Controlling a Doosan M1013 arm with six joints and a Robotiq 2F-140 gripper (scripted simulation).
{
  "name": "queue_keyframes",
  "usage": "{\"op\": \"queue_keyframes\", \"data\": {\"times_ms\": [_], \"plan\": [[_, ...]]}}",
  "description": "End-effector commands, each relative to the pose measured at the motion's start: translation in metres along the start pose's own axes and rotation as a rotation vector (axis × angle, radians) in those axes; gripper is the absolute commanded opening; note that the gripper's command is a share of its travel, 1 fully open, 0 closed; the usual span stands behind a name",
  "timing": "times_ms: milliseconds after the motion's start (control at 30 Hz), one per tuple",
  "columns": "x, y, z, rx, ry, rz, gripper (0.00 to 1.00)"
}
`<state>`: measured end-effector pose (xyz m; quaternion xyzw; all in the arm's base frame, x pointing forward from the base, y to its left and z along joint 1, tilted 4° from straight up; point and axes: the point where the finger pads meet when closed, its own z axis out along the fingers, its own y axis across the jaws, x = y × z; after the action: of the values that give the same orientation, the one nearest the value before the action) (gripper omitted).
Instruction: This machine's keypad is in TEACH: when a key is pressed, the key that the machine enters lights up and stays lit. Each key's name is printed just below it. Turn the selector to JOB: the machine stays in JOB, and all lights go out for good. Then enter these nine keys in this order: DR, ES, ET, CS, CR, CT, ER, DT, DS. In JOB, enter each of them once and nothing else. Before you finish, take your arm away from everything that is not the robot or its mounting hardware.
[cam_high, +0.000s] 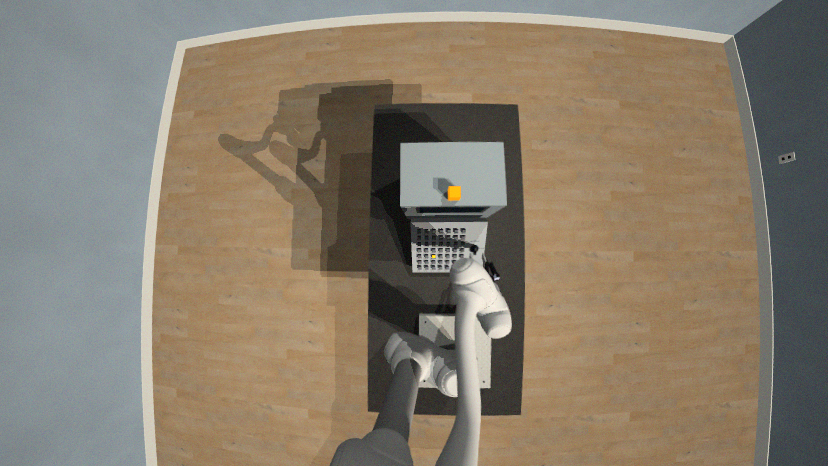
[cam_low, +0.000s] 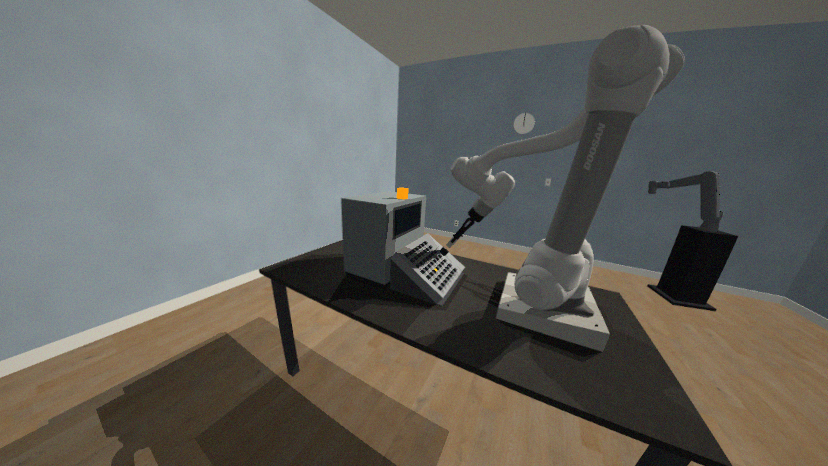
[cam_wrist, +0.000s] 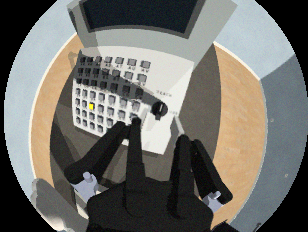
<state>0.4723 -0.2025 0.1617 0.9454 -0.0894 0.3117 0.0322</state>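
Dark worktop (cam_high: 446, 404) (cam_low: 521, 370) bears the grey machine (cam_high: 451, 167) (cam_low: 367, 240) (cam_wrist: 137, 37). Its selector (cam_high: 473, 248) (cam_low: 444, 251) (cam_wrist: 159, 108) sits right of the keys, near the gripper (cam_low: 450, 245) (cam_wrist: 159, 118), which is partly open and grasps nothing. One key (cam_high: 433, 256) (cam_low: 435, 270) (cam_wrist: 91, 106) glows yellow.

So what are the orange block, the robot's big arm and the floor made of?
The orange block: maybe plastic, since it's one bright, even color.
The arm: perhaps painted metal or plastic; it's smooth, pale and gray.
The floor: looks like wood, matte, with tan planks and grain.
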Motion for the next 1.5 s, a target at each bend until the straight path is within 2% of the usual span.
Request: {"op": "queue_keyframes", "data": {"times_ms": [0, 767, 1467], "plan": [[0.000, 0.000, 0.000, 0.000, 0.000, 0.000, 0.33], [0.000, 0.000, 0.001, 0.000, 0.000, 0.000, 0.33], [0.000, 0.000, 0.020, 0.000, 0.000, 0.000, 0.33]]}}
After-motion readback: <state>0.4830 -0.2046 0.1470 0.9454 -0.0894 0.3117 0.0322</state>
